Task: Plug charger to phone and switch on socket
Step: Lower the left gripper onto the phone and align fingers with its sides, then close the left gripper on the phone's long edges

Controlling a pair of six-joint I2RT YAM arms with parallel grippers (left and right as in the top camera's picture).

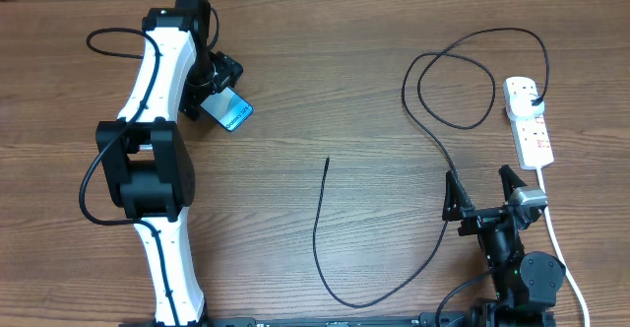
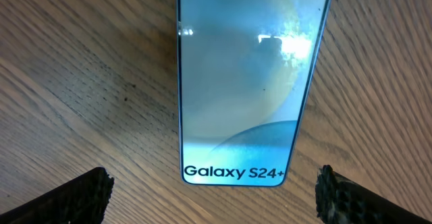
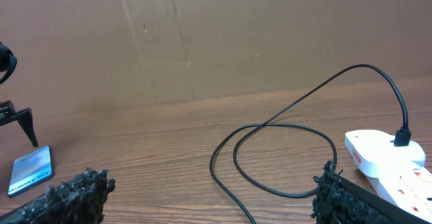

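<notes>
Fingers (image 2: 77,196) of the left gripper (image 2: 214,190): black, ribbed, standing wide apart and holding nothing; they are flanking the lower end of the phone (image 2: 243,82), a slim rectangular smartphone with a glossy light-blue screen, a dark rim and "Galaxy S24+" lettering; bare wood is showing between each finger and the rim.

Right gripper (image 1: 482,197): likewise spread fully and empty; it is hanging at the lower right of the overhead frame, just beside the thick white cord (image 1: 556,238).

Phone: lying flat on the brown wood-grain table (image 1: 325,71), upper left of the overhead frame, under the left wrist.

Charger (image 1: 317,219), a long thin black cable: its small plug tip (image 1: 327,160) is lying free at the centre of the frame, well apart from the phone; the cable is running down, curving along the lower centre, rising past the right gripper and looping at upper right; its black plug (image 1: 535,101) is sitting in a white adapter on the end of the socket (image 1: 532,140), a white elongated power strip with red switch marks at the right edge; switch position cannot be told.

Step in hand, as judged: the opening one, securing the phone; nothing is joining cable and phone yet.

Next move, as judged: the left fingers closing squarely on the phone's long edges, since a thin, glossy body lying flat may be slipping; the right gripper then reaching toward centre for the tip, aligning it with the port, and pressing the switch last.
</notes>
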